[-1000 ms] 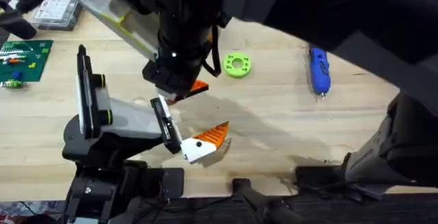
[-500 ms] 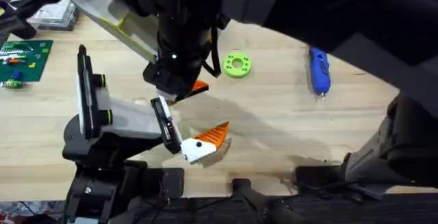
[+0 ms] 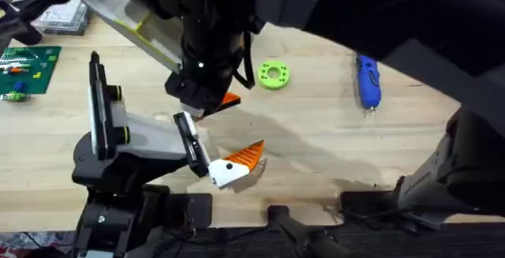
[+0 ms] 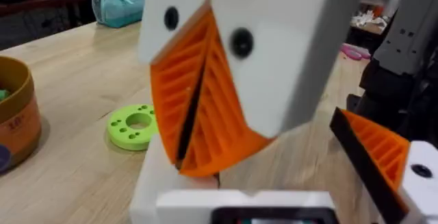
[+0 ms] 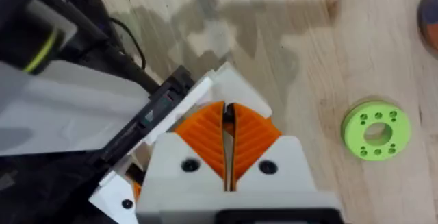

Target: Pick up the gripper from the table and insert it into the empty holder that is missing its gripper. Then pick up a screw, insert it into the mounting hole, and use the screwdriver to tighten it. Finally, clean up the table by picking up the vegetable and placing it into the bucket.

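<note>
Pale wooden table (image 3: 316, 155), cluttered room beyond.

Overhead: holder (image 3: 150, 136) at left, black end plate turned toward centre. Gripper (image 3: 237, 163) touching the plate's near end, seated or merely resting against it not determinable. Screwdriver (image 3: 368, 80) well apart at right, untouched.

Left wrist: bucket (image 4: 14, 114) near green ring (image 4: 133, 125). State of left gripper (image 4: 236, 198): wide open.

Right wrist: right gripper (image 5: 226, 111) with pads pressed together, nothing visible between them, tip just beside the end plate.

Judged step: holding the empty right gripper at the holder's end plate. Next, probably: confirming a square seat against the plate, then fetching a screw.
</note>
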You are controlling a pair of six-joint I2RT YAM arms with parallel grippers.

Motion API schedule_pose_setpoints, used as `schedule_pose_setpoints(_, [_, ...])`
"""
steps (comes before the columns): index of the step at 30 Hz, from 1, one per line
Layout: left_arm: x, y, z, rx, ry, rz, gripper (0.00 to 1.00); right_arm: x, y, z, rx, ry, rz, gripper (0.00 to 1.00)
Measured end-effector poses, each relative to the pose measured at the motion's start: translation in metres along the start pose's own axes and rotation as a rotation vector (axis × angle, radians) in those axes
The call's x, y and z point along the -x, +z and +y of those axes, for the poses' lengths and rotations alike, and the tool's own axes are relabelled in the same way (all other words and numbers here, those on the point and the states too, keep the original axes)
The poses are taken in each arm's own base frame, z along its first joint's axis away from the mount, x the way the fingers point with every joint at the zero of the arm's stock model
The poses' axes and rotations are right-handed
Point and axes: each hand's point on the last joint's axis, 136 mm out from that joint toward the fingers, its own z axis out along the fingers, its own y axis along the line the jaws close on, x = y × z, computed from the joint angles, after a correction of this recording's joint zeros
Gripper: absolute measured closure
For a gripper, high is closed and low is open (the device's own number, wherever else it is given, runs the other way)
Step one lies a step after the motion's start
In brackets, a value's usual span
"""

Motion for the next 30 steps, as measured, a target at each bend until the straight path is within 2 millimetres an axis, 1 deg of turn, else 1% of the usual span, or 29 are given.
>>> schedule_pose_setpoints(3, [0.0,0.0,0.0,0.0,0.0,0.0,0.014,0.0,0.0,0.0,0.001,0.001,0.001,0.924])
schedule_pose_setpoints(4, [0.0,0.0,0.0,0.0,0.0,0.0,0.014,-0.001,0.0,0.001,0.005,0.004,0.002,0.725])
schedule_pose_setpoints(6, [0.0,0.0,0.0,0.002,-0.001,0.0,0.014,-0.003,0.0,-0.002,-0.009,0.001,0.01,0.432])
schedule_pose_setpoints(8, [0.0,0.0,0.0,0.002,-0.005,0.0,0.014,-0.005,-0.001,-0.012,-0.035,0.014,0.016,0.113])
schedule_pose_setpoints(9, [0.0,0.0,0.0,0.002,-0.006,0.0,0.014,-0.005,-0.001,-0.016,-0.041,0.018,0.016,0.037])
schedule_pose_setpoints(11, [0.0,0.0,0.001,0.003,-0.009,0.0,0.014,-0.005,-0.002,-0.018,-0.043,0.023,0.015,0.008])
schedule_pose_setpoints(16, [0.0,0.0,0.0,0.002,-0.009,0.0,0.014,-0.005,-0.002,-0.018,-0.044,0.021,0.016,0.006])
schedule_pose_setpoints(21, [0.0,0.0,0.0,0.002,-0.007,0.0,0.014,-0.003,-0.007,-0.017,-0.044,0.018,0.004,0.007])
schedule_pose_setpoints(25, [0.0,0.0,0.0,0.001,-0.007,0.0,0.014,0.005,-0.026,-0.014,-0.029,0.017,-0.056,0.006])
schedule_pose_setpoints(30, [0.0,0.0,0.0,0.001,-0.007,0.0,0.014,0.001,-0.066,-0.021,-0.045,0.037,-0.143,0.006])
